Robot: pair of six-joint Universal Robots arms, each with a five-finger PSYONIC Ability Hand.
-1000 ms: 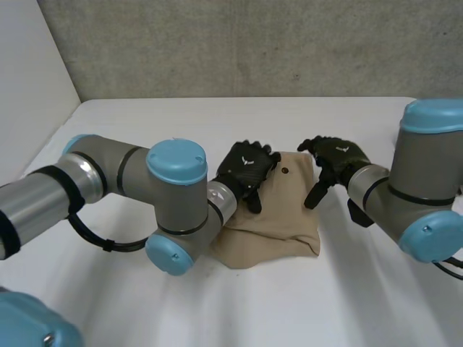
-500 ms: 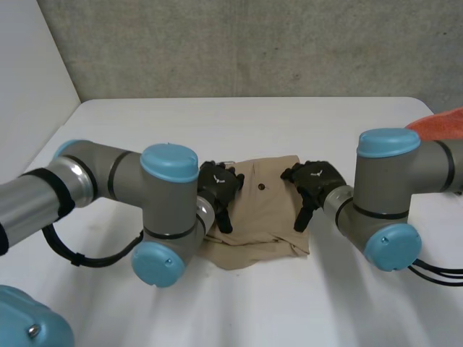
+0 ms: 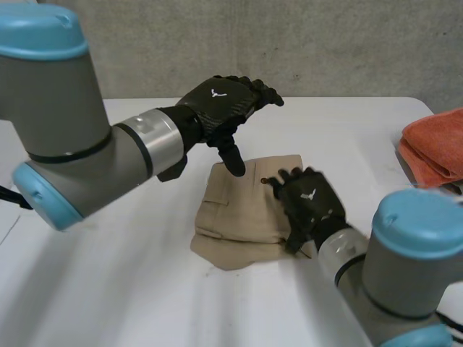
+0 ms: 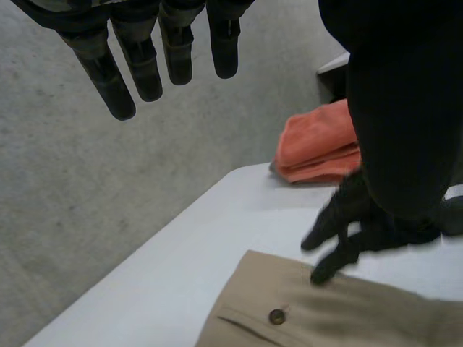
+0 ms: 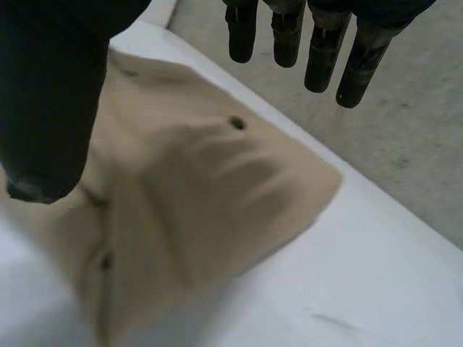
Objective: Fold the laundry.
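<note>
A white desk (image 3: 347, 137) stands against a grey concrete wall (image 3: 325, 43), and the work is at its middle. Our left hand (image 3: 221, 108) hangs in the air above the far part of the cloth, fingers straight and loosely spread, thumb pointing down, nothing in it. Our right hand (image 3: 311, 206) is low over the tan garment (image 3: 239, 217), on the side that faces the desk's right edge. Its fingers are straight and apart. In the left wrist view their tips seem to touch the cloth, though nothing is pinched.

The garment lies at the middle of the desk as a compact packet, several layers deep, with a button (image 3: 262, 181) showing on the top layer near its far edge. We judge the main folds done. What is left looks small: the bottom layer juts out past the upper ones on the side nearest the desk's front edge, so the stack is not flush. A smoothing pass or one last fold may be wanted. An orange towel (image 3: 434, 148) sits at the desk's right edge, well apart from the garment, and looks folded already.

For room, what we see of the desk's left half is bare, as are the strip along the far edge and the lane between garment and towel. The right edge is the tight side, since the towel occupies it.
</note>
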